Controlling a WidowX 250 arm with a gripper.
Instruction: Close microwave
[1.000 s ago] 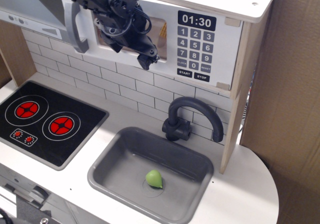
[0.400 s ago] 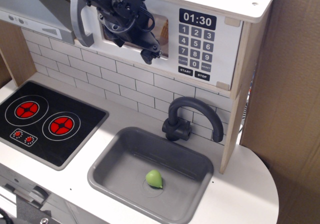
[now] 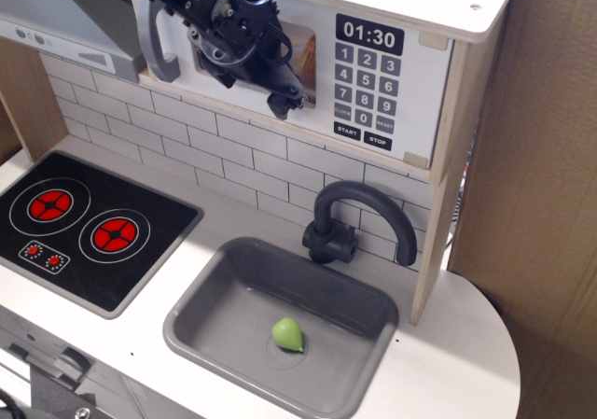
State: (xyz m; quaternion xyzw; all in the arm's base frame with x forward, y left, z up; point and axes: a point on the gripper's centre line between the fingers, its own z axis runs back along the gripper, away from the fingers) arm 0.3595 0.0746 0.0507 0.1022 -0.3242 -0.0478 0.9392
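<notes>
Pale wood and white panelling make up the toy kitchen unit (image 3: 471, 111), cut off by the frame at top and left. Behind and around the jaws sits the microwave (image 3: 410, 92), high on the unit; its light-grey door (image 3: 173, 88) lies nearly flat against the front, though whether it is fully seated cannot be told. Most of the door window (image 3: 300, 50) is hidden behind the black arm, leaving only a strip visible just right of the jaws. The grey bar handle (image 3: 154, 46) stands upright, left of the jaws, its upper end lost behind the arm. The black keypad (image 3: 366, 83) reading 01:30 is right of the jaws, unobstructed.

Gripper (image 3: 283, 104): dark, cable-wrapped, its tip pressed at or very near the door's lower edge; the jaws show separately, wide apart.

Grey range hood (image 3: 56, 18): far left of the jaws, cropped by the frame.

Black hob (image 3: 89, 228) with two red rings: well below and left.

Grey sink (image 3: 224, 288): directly below, well apart.

Dark tap (image 3: 359, 218): below and right.

Small green object (image 3: 287, 334): lying in the sink, identity unclear.
</notes>
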